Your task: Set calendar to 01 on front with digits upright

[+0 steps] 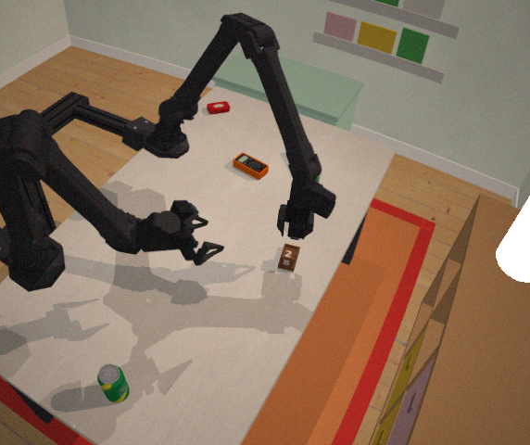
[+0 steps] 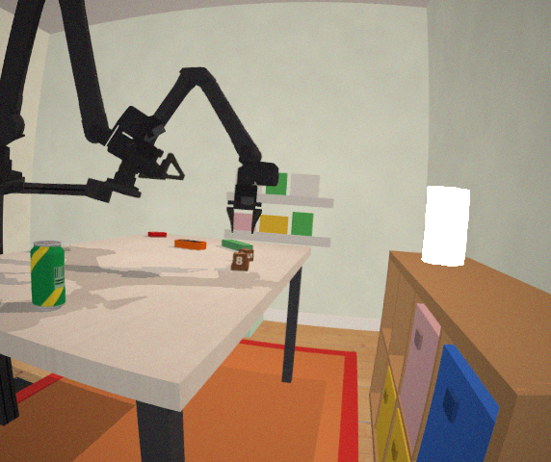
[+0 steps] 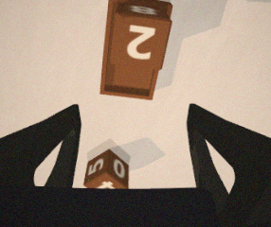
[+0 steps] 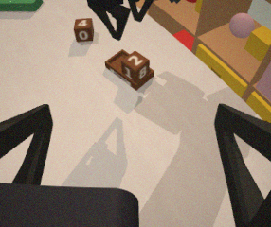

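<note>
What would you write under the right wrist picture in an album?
One cube in the tray, another waiting outside.

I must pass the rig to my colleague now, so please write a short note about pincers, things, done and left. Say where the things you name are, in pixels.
Left pincer [image 1: 289, 235] [image 2: 242, 232] [image 3: 135, 106] [image 4: 129, 29]: open, nothing held.
Right pincer [image 1: 214, 235] [image 2: 161, 183] [image 4: 134, 108]: open, nothing held.
Tray [image 1: 293, 247] [image 3: 128, 80] [image 4: 117, 61]: holds one cube [image 1: 287, 253] [image 2: 239, 261] [image 3: 142, 43] [image 4: 135, 66]; other half free.
Loose cube [image 2: 249, 255] [image 3: 107, 170] [image 4: 83, 30]: on the table, 4 up.
Done: 1 appears upright, facing the robot.
Left: seat loose cube, 0 upright in front; check both sit flat.
</note>
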